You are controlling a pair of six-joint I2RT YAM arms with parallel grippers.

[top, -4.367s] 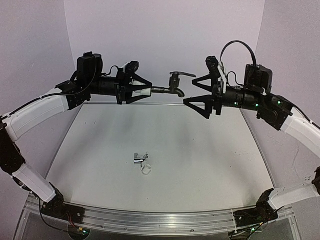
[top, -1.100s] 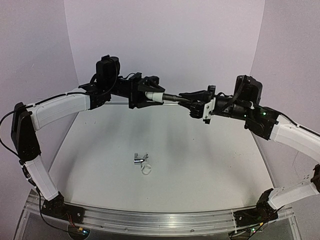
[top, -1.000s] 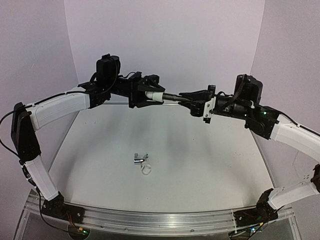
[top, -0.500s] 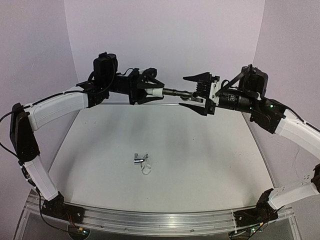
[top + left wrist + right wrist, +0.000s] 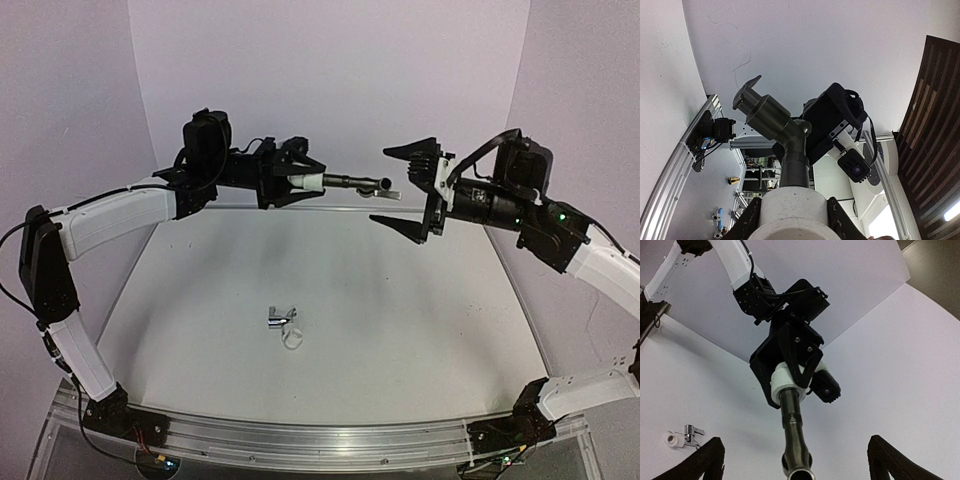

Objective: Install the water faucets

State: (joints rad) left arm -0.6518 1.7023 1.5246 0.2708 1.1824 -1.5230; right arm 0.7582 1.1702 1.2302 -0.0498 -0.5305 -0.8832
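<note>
Around: lavender walls (image 5: 330,70), white table (image 5: 420,330).
Table centre: chrome faucet (image 5: 280,318), ring (image 5: 293,339) just beside it.
Black faucet (image 5: 350,181): aloft over far edge, stem in fitting (image 5: 794,215).
Left gripper (image 5: 316,182): pinching fitting.
Right gripper (image 5: 382,185): spread wide, spout untouched between fingers.
Change: right gripper wider, withdrawn rightward.

Two small metal faucets, one aloft, one lying below.
The matte black metal faucet (image 5: 355,182) hangs level in the air at the far centre, its left stem end seated in a white plastic fitting (image 5: 312,182), spout end pointing right. The shiny chrome faucet (image 5: 280,318) lies on the white table (image 5: 420,330), near centre-left.
</note>
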